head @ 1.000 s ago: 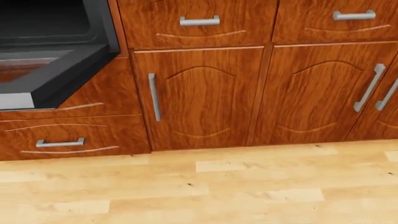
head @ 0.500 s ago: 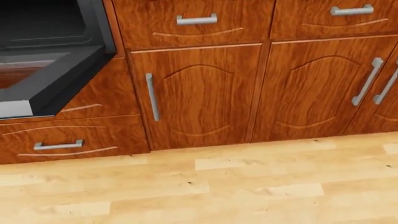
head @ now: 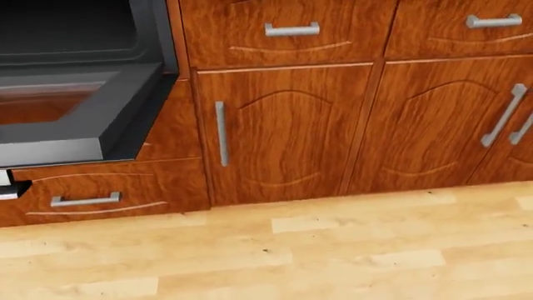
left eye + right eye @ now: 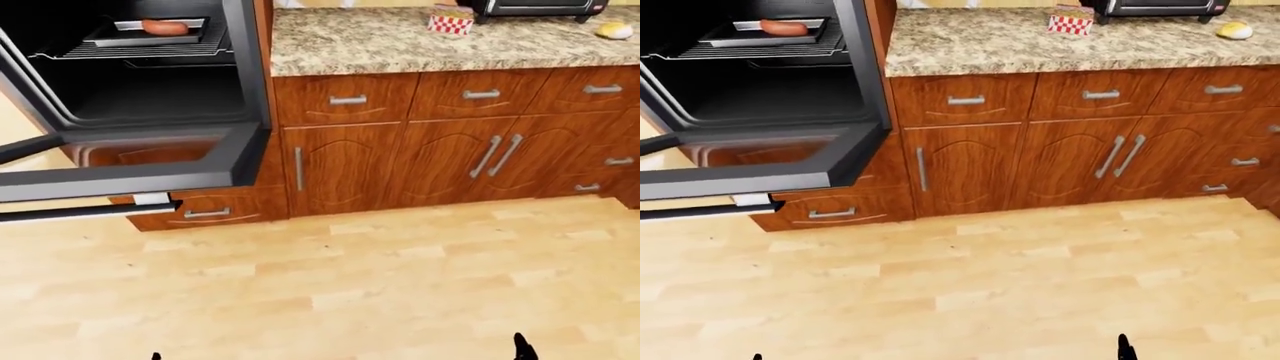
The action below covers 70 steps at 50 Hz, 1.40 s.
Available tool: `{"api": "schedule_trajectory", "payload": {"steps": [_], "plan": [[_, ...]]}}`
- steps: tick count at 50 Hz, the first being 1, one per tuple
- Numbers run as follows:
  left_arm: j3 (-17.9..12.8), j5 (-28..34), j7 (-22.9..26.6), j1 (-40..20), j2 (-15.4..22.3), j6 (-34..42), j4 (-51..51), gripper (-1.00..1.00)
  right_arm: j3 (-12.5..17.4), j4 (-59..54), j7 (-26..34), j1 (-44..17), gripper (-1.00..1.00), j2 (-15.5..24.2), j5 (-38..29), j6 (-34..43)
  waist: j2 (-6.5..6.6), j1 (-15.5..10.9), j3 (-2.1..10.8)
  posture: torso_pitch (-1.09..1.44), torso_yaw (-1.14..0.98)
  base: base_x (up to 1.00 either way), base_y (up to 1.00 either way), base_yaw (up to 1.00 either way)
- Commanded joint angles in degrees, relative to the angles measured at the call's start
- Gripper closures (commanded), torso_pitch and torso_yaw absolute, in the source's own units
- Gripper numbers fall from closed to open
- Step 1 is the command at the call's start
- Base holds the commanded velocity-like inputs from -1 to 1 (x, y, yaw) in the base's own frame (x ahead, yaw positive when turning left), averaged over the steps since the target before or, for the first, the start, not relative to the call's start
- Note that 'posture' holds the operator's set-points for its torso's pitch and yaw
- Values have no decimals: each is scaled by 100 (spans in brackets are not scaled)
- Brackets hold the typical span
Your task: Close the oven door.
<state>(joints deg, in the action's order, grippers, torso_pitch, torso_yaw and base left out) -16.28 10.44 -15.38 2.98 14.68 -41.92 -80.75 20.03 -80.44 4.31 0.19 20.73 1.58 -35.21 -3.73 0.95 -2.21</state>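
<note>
Black oven door point(image 4: 130, 176) hangs open, well above dark fingers point(image 4: 522, 348) whose spread can't be told.

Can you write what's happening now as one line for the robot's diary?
oven door: open, flat | sausage tray: on rack inside | robot hands: barely in view, away from door

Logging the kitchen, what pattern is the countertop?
Speckled beige-grey granite countertop, clearest in the left-eye view.

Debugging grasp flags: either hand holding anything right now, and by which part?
Nothing is held. Only dark tips of the hands show at the bottom edge of the left-eye view, far from the open oven door, over bare floor.
</note>
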Motion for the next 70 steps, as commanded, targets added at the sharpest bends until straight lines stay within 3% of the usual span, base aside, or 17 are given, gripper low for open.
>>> {"api": "schedule_trajectory", "payload": {"steps": [1, 4, 8, 10, 11, 12, 22, 26, 27, 32, 35, 38, 40, 42, 59, 65, 70], "plan": [[-62, -58, -57, -6, 150, -145, 91, -100, 22, 90, -4, -37, -100, 69, 31, -137, -59, 6, 58, 0, 0, 0, 45, 0], [-69, -71, -47, -6, 148, -144, 91, -100, 39, 91, 15, -42, -100, 69, 54, -129, -2, 14, 77, 0, 0, 0, 44, 0], [-73, -86, -27, -7, 146, -145, 91, -100, 46, 91, 36, -47, -100, 68, 71, -118, 339, 8, 15, 0, 0, 0, 44, 0], [-80, -100, -7, -7, 144, -146, 92, -100, 49, 93, 47, -48, -100, 64, 86, -127, 665, -10, 71, 0, 0, 0, 43, 0], [-84, -107, 3, -6, 143, -152, 92, -100, 49, 93, 47, -51, -100, 66, 90, -129, 961, -47, 156, 0, 0, 0, 44, 0], [-83, -109, 7, -7, 143, -152, 92, -100, 51, 92, 47, -52, -100, 67, 95, -129, 708, -81, 130, 0, 0, -1, 45, 0], [-90, -134, 33, -7, 140, -154, 92, -100, 50, 93, 65, -59, -100, 68, 133, -121, 209, -67, -2, 0, 0, -2, 44, 0], [-83, -126, 28, -7, 142, -152, 92, -100, 44, 93, 62, -62, -100, 68, 133, -120, -230, -21, 87, 0, 0, -6, 45, 0], [-83, -126, 28, -7, 142, -152, 92, -100, 43, 92, 63, -60, -100, 68, 133, -121, 34, 30, 46, 0, 0, -9, 45, 0], [-86, -130, 32, -7, 141, -155, 92, -100, 47, 93, 83, -57, -100, 64, 141, -127, -58, 15, 111, 0, 0, -14, 50, 0], [-83, -126, 29, -6, 142, -159, 92, -100, 47, 92, 87, -53, -100, 65, 145, -133, 135, -39, 48, 0, 0, -20, 55, 0], [-82, -124, 27, -6, 142, -158, 92, -100, 46, 92, 89, -54, -100, 65, 148, -135, 468, -80, 36, 0, 0, -20, 55, 0], [-85, -128, 32, -7, 141, -158, 92, -100, 50, 92, 92, -58, -100, 67, 155, -130, 947, -128, 155, 0, 0, -20, 55, 0], [-87, -131, 33, -7, 140, -157, 92, -100, 48, 92, 91, -60, -100, 64, 156, -125, 729, -166, 109, 0, 0, -20, 55, 0], [-83, -132, 35, -6, 141, -159, 92, -100, 40, 93, 95, -67, -100, 68, 161, -123, -154, 63, 63, 0, 0, -20, 52, 0], [-81, -126, 35, -6, 142, -160, 92, -100, 38, 92, 104, -63, -100, 65, 158, -140, 18, 31, 94, 0, 0, -14, 45, 0], [-74, -112, 27, -6, 144, -162, 91, -100, 46, 92, 112, -59, -100, 64, 161, -142, 493, -11, 50, 0, 0, -14, 45, 0]]}}
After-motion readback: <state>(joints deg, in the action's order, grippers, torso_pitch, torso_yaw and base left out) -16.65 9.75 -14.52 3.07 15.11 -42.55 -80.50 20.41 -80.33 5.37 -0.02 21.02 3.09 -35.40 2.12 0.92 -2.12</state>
